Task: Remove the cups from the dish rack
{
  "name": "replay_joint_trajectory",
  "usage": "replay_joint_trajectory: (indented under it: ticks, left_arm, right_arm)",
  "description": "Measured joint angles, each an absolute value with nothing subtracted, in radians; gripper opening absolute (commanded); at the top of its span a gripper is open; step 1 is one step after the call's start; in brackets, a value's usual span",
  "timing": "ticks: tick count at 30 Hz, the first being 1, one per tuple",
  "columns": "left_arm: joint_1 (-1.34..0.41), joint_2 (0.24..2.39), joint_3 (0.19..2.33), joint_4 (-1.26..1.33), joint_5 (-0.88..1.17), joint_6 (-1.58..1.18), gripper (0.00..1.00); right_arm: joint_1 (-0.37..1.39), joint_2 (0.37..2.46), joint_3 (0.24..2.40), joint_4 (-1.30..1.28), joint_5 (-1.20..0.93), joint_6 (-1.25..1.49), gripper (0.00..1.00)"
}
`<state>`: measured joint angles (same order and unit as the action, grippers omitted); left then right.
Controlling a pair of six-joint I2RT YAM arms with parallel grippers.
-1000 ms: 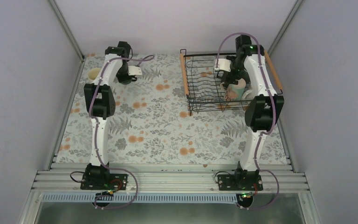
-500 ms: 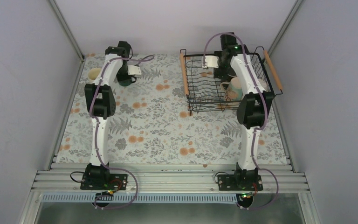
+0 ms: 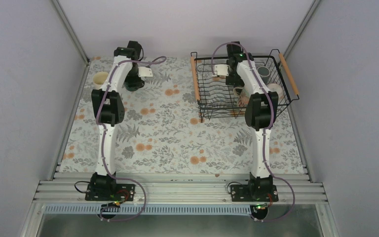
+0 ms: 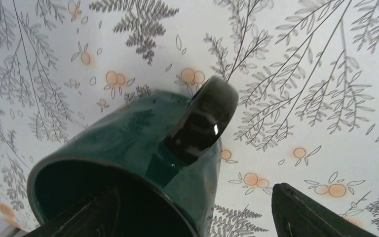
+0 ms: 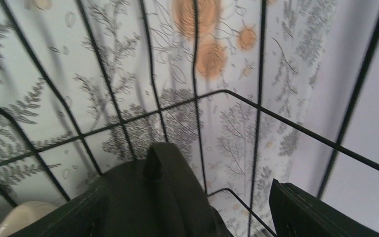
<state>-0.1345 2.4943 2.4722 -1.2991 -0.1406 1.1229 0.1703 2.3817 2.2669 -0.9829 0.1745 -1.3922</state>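
Observation:
A dark green cup (image 4: 128, 148) stands on the floral cloth at the far left, seen too as the green cup (image 3: 134, 84). My left gripper (image 4: 195, 197) is open over it: one finger sits inside the rim, and the other finger (image 4: 316, 215) stands clear of the wall. A cream cup (image 3: 100, 78) stands left of it. The black wire dish rack (image 3: 197, 86) is at the far right. Inside it my right gripper (image 5: 187, 190) is open around a black cup (image 5: 153, 197), with a gap on the right side. A grey cup (image 3: 264, 73) and a white cup (image 3: 275, 90) also sit in the rack.
Rack wires (image 5: 261, 74) cross close in front of the right fingers. A pale cup rim (image 5: 17, 219) shows at that view's lower left. Wooden bar handles (image 3: 289, 74) line the rack's sides. Grey walls close in on the table left, right and behind.
My left gripper has opened and let go of the green cup on the cloth. My right arm has swung left inside the rack, uncovering cups at the rack's right, jaws narrowing slightly.

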Motion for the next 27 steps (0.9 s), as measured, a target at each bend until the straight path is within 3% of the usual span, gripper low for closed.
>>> replay_joint_trajectory:
  ticks: [18,20,24,27]
  left_arm:
    - [-0.200,2.342,2.471,-1.327,-0.087,1.121,0.76]
    - [-0.200,2.334,2.460,-1.328,-0.077,1.119,0.75]
    - [-0.205,2.326,2.435,-1.337,-0.071,1.118,0.74]
    - [-0.212,2.325,2.431,-1.343,-0.070,1.117,0.73]
  right_arm:
    - [0.184,2.450,2.318,-0.928,0.340,-1.385,0.72]
    - [0.184,2.455,2.318,-0.920,0.352,-1.385,0.64]
    - [0.184,2.461,2.318,-0.913,0.366,-1.390,0.26]
    - [0.189,2.462,2.318,-0.913,0.376,-1.387,0.17]
